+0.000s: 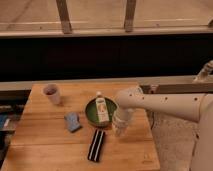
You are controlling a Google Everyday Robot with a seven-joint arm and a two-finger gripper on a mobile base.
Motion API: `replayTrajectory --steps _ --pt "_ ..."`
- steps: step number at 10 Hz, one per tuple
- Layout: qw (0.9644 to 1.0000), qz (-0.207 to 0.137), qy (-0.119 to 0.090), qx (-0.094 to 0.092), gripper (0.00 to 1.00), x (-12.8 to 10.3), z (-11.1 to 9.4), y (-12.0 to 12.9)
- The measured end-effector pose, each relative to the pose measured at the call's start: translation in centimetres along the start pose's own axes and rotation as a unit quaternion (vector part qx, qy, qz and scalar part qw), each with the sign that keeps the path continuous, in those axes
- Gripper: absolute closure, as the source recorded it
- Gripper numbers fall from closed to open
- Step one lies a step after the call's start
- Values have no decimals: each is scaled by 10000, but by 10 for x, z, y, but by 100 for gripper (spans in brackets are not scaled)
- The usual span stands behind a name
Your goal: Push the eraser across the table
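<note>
Wooden table [41, 146]: one eraser [96, 145], one gripper [120, 131] near it.

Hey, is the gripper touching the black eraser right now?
Apart. The camera view shows a strip of bare table between the gripper, which is low beside the green bowl, and the eraser.
</note>
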Motion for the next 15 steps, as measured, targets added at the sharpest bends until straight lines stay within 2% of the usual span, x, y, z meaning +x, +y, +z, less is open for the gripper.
replayTrajectory --steps 2,7,12,15 --pt "10000 -20 17 0 100 -1 1 1" --pt "9998 -84 146 58 100 2 20 8" --pt "9987 -313 383 -120 100 -2 49 26" --pt "9963 -605 565 -227 100 -6 64 52"
